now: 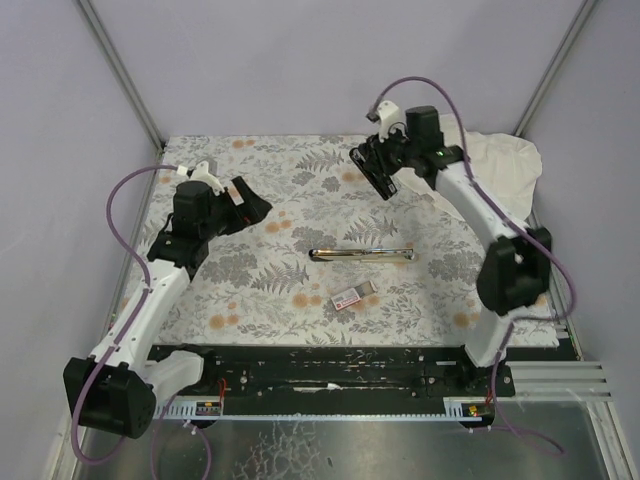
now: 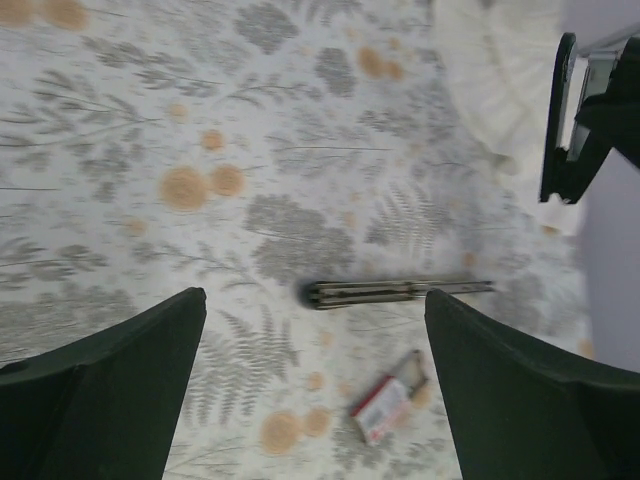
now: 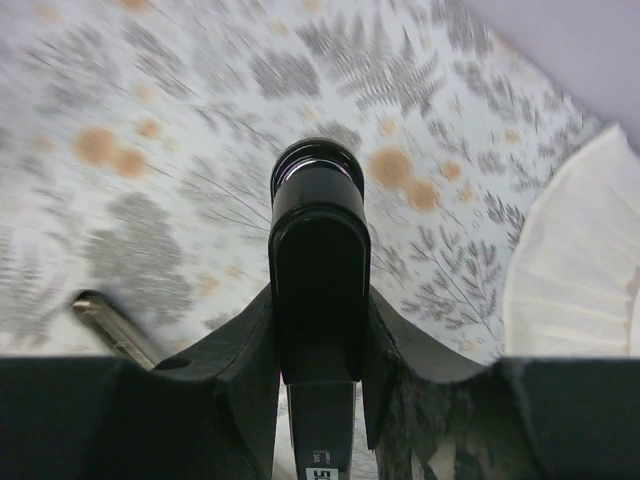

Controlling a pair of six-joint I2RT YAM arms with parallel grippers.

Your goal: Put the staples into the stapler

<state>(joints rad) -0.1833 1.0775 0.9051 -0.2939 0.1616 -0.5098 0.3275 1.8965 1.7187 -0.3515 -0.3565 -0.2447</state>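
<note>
My right gripper (image 1: 375,168) is shut on a black stapler (image 3: 318,250) and holds it above the far middle of the table, its rounded end pointing away from the wrist. The small white staple box with a red label (image 1: 352,296) lies at the near middle, and its tray is slid partly out. The staples themselves are too blurred to make out. The box also shows in the left wrist view (image 2: 385,408). A long silver metal bar (image 1: 362,254) lies flat just beyond the box. My left gripper (image 1: 255,205) is open and empty, raised at the left, with fingers (image 2: 120,380) wide apart.
A crumpled white cloth (image 1: 505,160) lies at the far right corner. The table has a floral cover (image 1: 300,180). The silver bar also shows in the left wrist view (image 2: 390,291) and in the right wrist view (image 3: 112,328). Grey walls enclose the table.
</note>
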